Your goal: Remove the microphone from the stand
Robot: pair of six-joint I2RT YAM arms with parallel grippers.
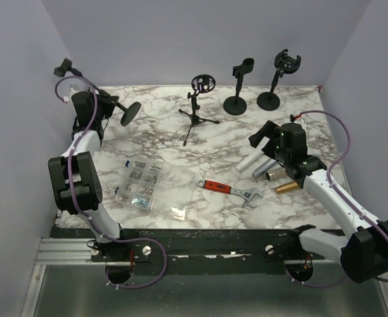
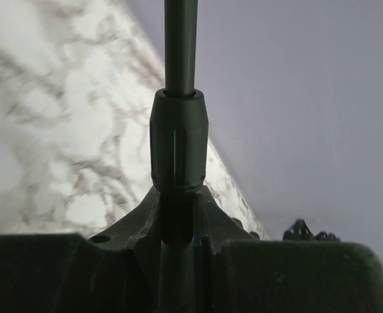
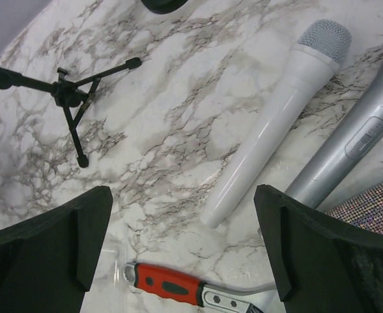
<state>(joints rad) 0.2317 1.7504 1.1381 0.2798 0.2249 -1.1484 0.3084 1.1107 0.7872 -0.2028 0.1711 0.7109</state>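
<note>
- Risk, near: the right hand (image 1: 261, 135), jaws spread wide and empty, hovers over the white smooth-bodied microphone (image 3: 276, 124) and the silver microphone (image 3: 361, 140). Both lie side by side on the marble-pattern table (image 1: 200, 148). They are round, so a careless descent could roll them toward the red-handled adjustable wrench (image 1: 230, 189).
- Risk, farther: the left hand (image 2: 177, 218) holds the black round-base stand (image 1: 129, 112) tilted and apparently off the table. I judge the heavy base could twist the pole in the grip. It could also swing into the small black tripod stand (image 1: 195, 117).
- Task thing: the held stand's clip (image 1: 63, 66) looks empty, and the microphones lie on the table. I judge the removal done.
- Pose, right: the forearm reaches in from the right edge, fingers aimed forward and left at a shallow downward slant.
- Pose, left: the arm is folded upright at the far-left corner. The hand is clamped tight on the pole just below its collar (image 2: 178, 147).
</note>
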